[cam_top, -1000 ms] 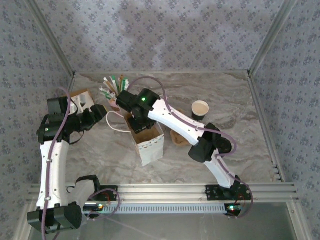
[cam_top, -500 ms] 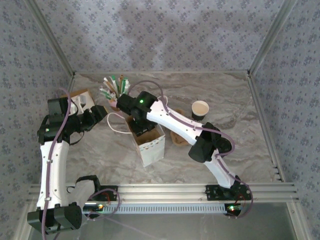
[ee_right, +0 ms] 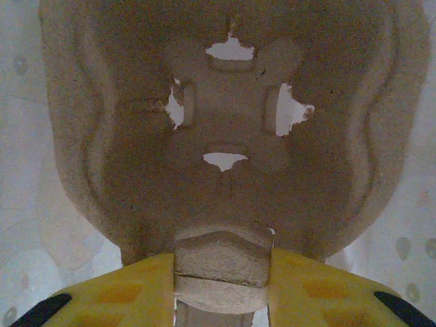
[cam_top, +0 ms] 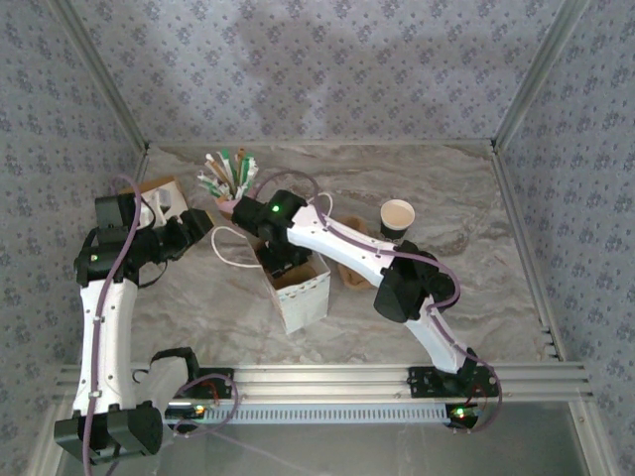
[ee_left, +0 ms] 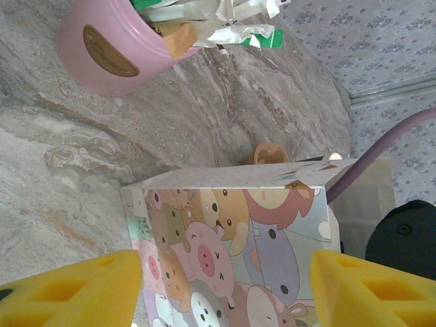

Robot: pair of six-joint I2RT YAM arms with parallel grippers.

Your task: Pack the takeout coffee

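Partly done: right gripper point(ee_right: 223, 286) jaws clamp a moulded-pulp cup carrier point(ee_right: 225, 136) inside the cartoon paper bag point(cam_top: 303, 293). Left gripper point(ee_left: 225, 279) jaws stand wide and empty beside the bag. The takeout coffee point(cam_top: 353, 278), as far as can be judged, stands just right of the bag, unpacked.

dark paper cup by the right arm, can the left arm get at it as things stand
Probably not. The dark paper cup stands across the table from the open left gripper, and the cartoon paper bag, with the right arm reaching into it, lies squarely between them.
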